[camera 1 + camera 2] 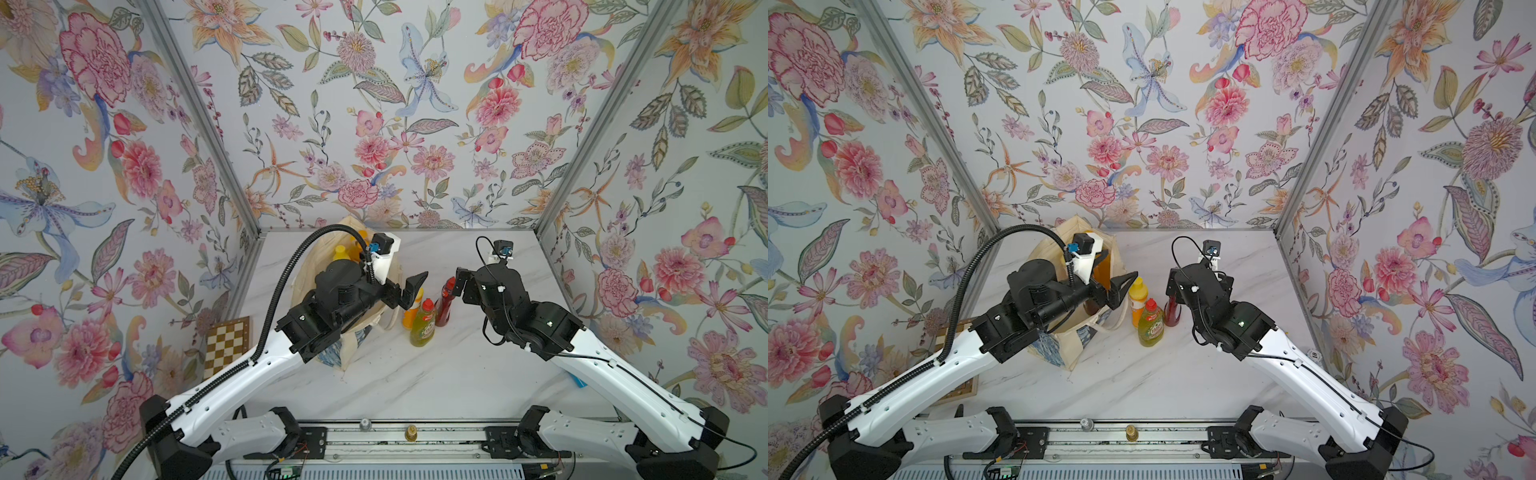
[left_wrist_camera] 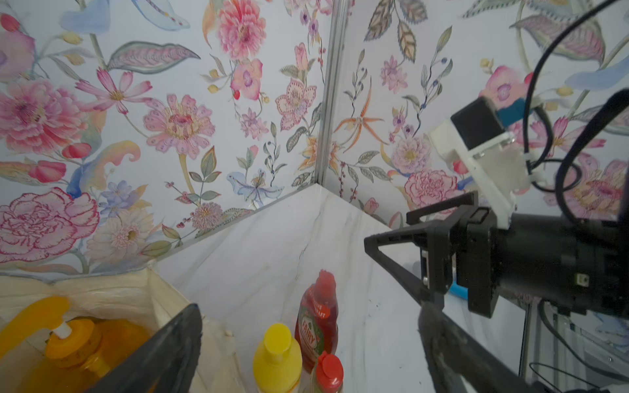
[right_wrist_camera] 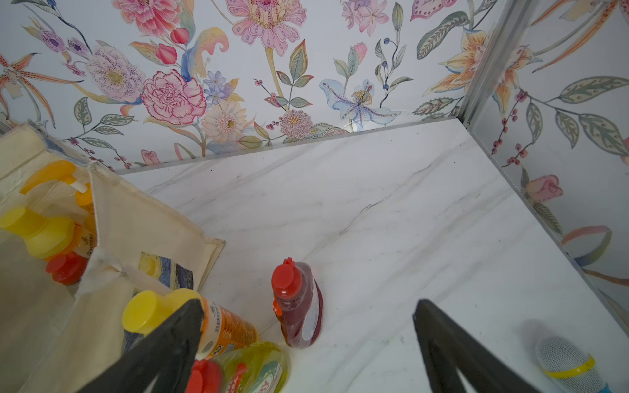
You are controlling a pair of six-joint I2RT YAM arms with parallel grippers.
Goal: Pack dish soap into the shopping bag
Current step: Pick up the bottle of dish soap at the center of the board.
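In both top views the shopping bag (image 1: 308, 262) (image 1: 1045, 251) stands upright and open on the marble table (image 1: 415, 374). The left gripper (image 1: 409, 291) (image 1: 1121, 286) hangs just beyond the bag's rim on the side facing the right arm, its jaws spread wide and empty. Just beside the bag on that side, three bottles of dish soap stand close together: an orange bottle (image 1: 411, 311), a green bottle (image 1: 422, 326) and a dark-red bottle (image 1: 446, 303). The right gripper (image 1: 458, 286) hovers by the dark-red bottle, the one farthest from the bag, with its fingers mostly hidden by the wrist. A chessboard (image 1: 226, 345) shows on the bag's opposite side. The left wrist view looks into the bag, where the amber pump bottle (image 2: 78, 343) sits upright. It also catches the right gripper (image 2: 401, 228) spread wide and holding nothing. The right wrist view shows the bag holding the pump bottle, a second orange bottle (image 3: 37, 231) and a red cap (image 3: 66, 267). Outside the bag, the three standing bottles are untouched by the wide fingers (image 3: 163, 343). A toy microphone (image 3: 568, 364) lies well apart from the bag.
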